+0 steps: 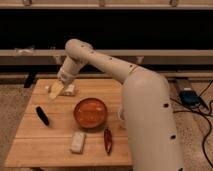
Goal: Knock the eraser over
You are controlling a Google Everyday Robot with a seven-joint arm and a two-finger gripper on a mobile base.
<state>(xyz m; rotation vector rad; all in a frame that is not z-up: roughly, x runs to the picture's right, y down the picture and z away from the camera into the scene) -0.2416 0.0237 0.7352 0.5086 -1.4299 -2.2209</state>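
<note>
The eraser [42, 115] is a small slim black block on the left side of the wooden table [50, 150]. It slants from upper left to lower right; I cannot tell if it stands or lies. My gripper [56, 90] hangs from the white arm over the table's far left part, beyond the eraser and apart from it, right beside a white packet [69, 90]. Nothing shows in the gripper.
An orange bowl [90, 112] sits mid-table, right of the eraser. A pale whitish block [77, 141] and a red chili pepper [107, 140] lie near the front edge. The arm's thick white body [150, 120] covers the table's right side. Cables lie on the floor at right.
</note>
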